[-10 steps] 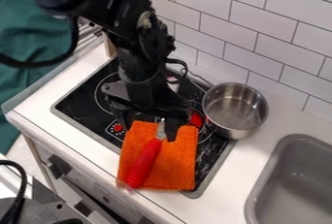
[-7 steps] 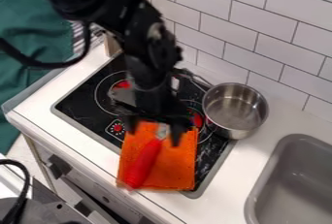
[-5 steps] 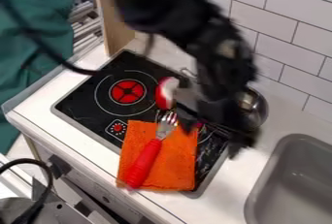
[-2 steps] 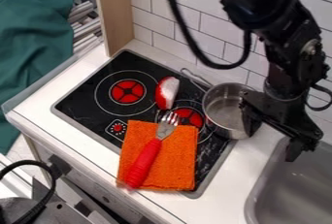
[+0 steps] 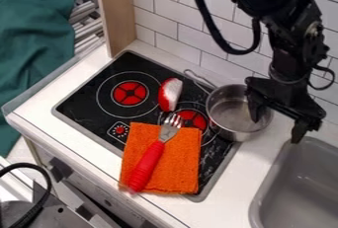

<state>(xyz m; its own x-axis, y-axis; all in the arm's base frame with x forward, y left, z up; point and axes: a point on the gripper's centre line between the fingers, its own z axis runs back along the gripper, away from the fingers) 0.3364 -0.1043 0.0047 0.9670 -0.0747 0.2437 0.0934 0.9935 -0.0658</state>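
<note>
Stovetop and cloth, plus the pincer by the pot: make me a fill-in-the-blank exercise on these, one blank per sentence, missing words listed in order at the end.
The cloth under the fork is ____ in colour. The fork's handle is coloured ____. The stovetop shows ____ burners with red centres. The pincer, near the pot, is not shut but ____.

Missing words: orange; red; two; open.
</note>
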